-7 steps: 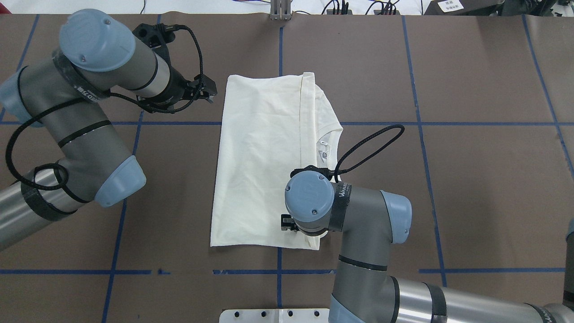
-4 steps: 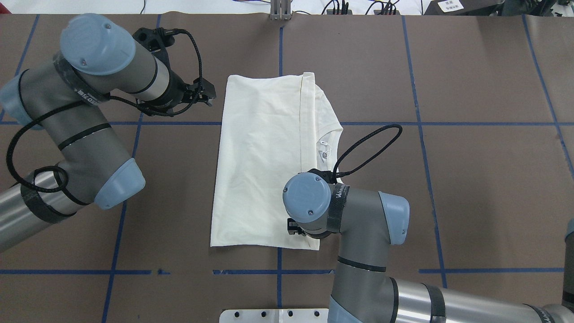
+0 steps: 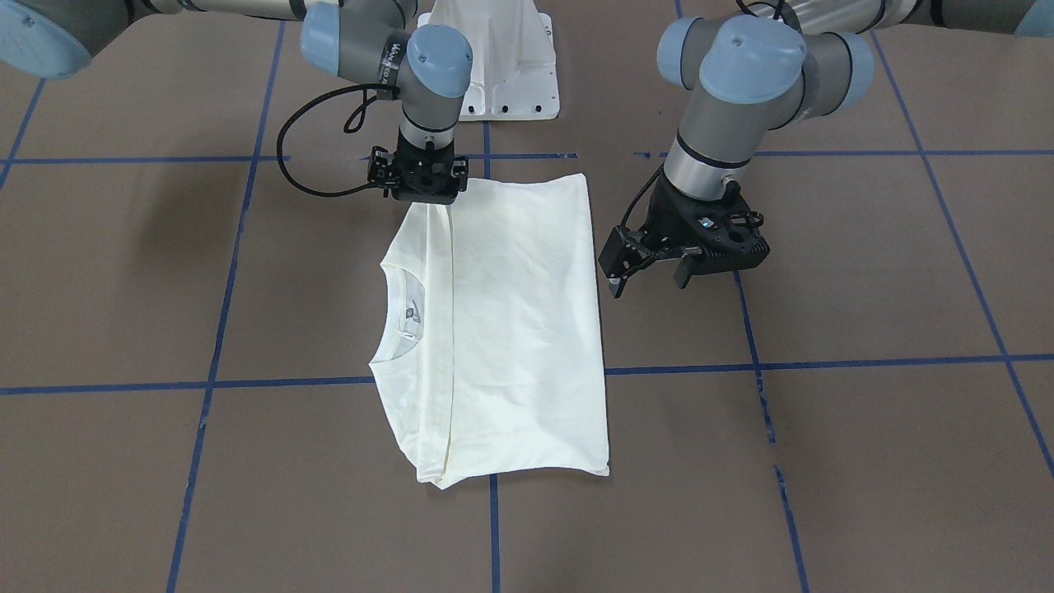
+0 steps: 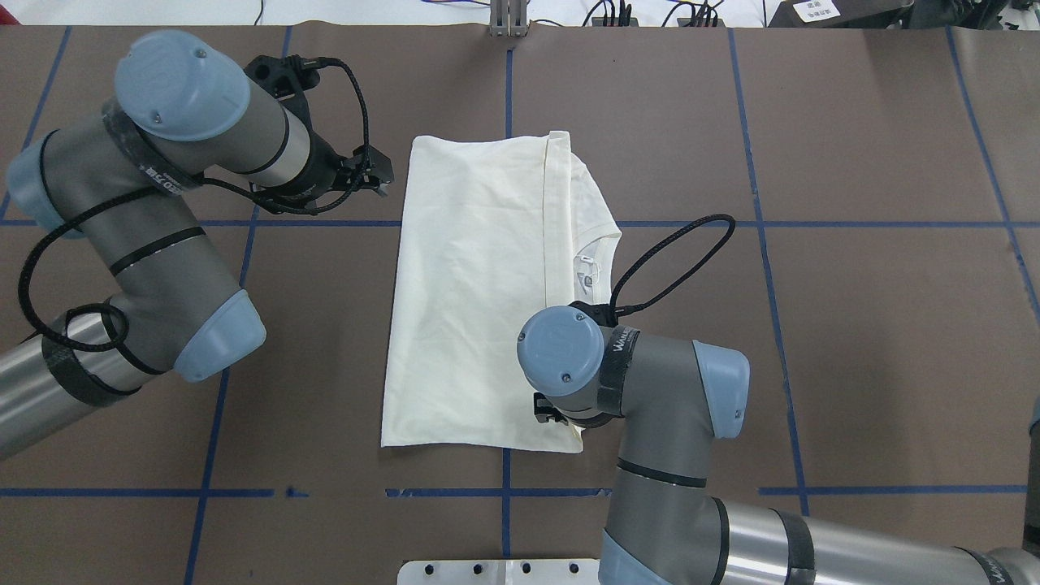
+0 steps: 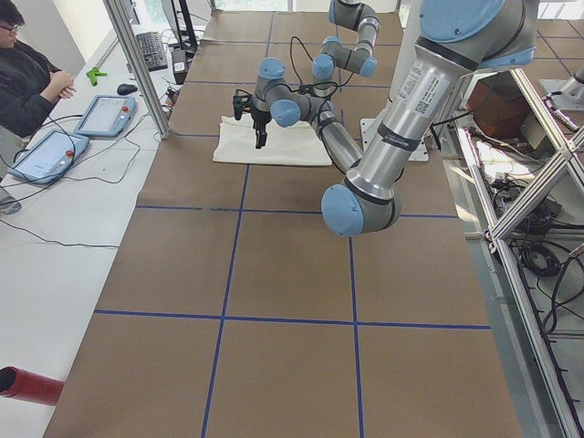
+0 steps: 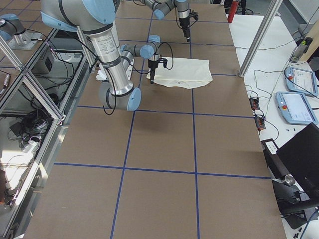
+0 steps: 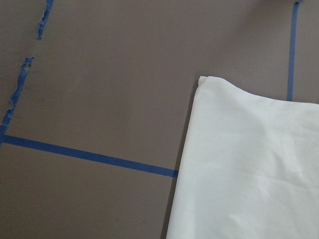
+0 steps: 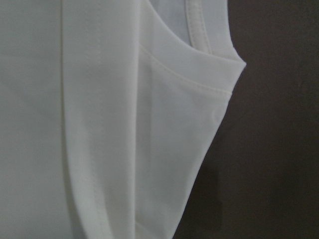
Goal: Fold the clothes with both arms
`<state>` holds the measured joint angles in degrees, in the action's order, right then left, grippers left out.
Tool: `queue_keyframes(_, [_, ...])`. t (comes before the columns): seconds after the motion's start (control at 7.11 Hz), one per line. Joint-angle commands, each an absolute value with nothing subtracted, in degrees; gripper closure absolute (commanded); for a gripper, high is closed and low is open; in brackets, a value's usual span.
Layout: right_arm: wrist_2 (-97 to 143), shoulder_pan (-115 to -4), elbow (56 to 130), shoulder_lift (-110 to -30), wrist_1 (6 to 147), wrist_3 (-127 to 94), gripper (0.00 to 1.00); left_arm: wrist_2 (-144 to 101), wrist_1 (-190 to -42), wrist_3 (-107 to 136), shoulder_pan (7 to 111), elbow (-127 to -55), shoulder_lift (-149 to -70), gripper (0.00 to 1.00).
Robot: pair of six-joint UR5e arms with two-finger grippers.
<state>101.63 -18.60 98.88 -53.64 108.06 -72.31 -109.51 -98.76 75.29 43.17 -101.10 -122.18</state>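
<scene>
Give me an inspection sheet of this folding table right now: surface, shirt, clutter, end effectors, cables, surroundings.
Surface: brown mat with a blue tape grid.
Job's things: cream shirt folded, plain side up, collar showing.
Clutter: nothing seen.
End effectors: left end effector open, beside the shirt, not touching; right end effector over the shirt's corner nearest the robot, fingers hidden.
Cables: a black cable loops from each wrist.
Surroundings: person seated at a side desk with tablets.
</scene>
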Motion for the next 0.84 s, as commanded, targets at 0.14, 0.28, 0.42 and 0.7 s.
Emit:
queue_keyframes(0.14, [100.91,-21.44,103.25,-59.81,110.83,-68.04,0.0,-109.51,-98.96,77.43,41.66,-101.25,-122.6,0.0])
queue_keyframes(0.28, [100.72,-22.32,103.53,-61.68,110.48,-67.94,0.0,-109.51,-98.96,77.34,41.66,-101.42,-122.69,0.0])
queue_keyframes(0.42, [101.24,-23.72,105.1,-60.92,110.83,-66.63,0.0,-109.51,-98.96,77.26,41.66,-101.51,-122.78,0.0])
queue_keyframes(0.7, [104.66,-30.12,106.26,-56.19,110.31,-61.64,0.0,-109.51,-98.88,76.91,41.66,-101.6,-122.96,0.0])
